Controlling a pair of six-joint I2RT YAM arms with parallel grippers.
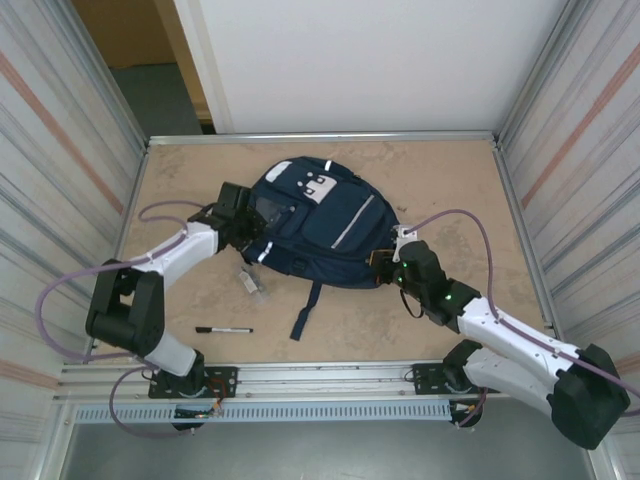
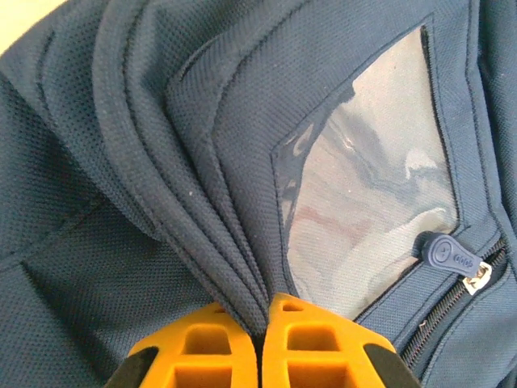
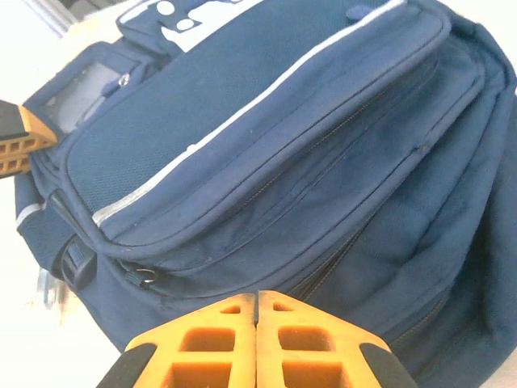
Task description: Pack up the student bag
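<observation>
Left claw (image 2: 260, 314) on woven student bag (image 2: 105, 242)

The student bag (image 1: 320, 225) lies in the middle of the table (image 1: 450, 170), its strap (image 1: 305, 312) trailing toward the near edge. The left gripper (image 2: 260, 311) sits at the bag's left side, pinching a fold of fabric just left of the window pocket (image 2: 371, 186). The right gripper (image 3: 257, 301) sits at the bag's near right corner. A pen (image 1: 224, 329) lies left of the strap, with a small object (image 1: 252, 280) between pen and bag
</observation>
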